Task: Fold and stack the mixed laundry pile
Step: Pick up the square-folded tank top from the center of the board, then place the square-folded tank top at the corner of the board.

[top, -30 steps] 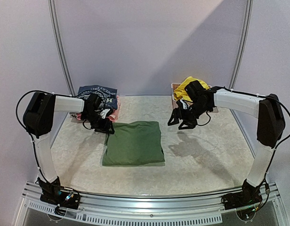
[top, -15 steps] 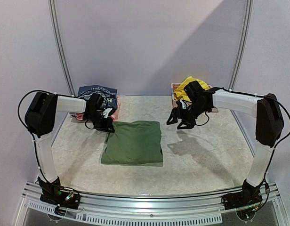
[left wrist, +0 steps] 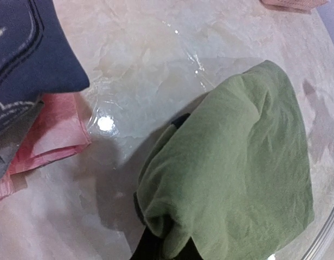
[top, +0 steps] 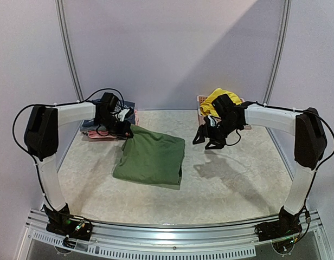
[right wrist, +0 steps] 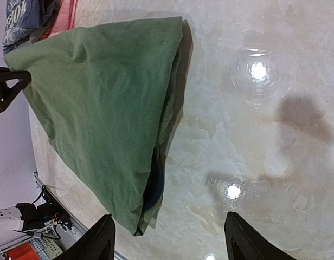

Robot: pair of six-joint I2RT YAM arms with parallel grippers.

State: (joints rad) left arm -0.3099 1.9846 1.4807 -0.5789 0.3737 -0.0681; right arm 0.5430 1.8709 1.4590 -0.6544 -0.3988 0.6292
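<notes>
High rear overview, close downward wrist views, sharing the shirt (top: pixel 151 160)

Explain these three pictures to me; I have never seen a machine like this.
Two robot arms are bolted to a table. One picture looks down from above. The other two come from a camera on each wrist. The left gripper is shut on a corner of a folded green shirt. The right gripper hangs open, holding nothing. Behind it, yellow shorts sit in a pink basket. At the left lie a folded navy garment and a pink garment.
</notes>
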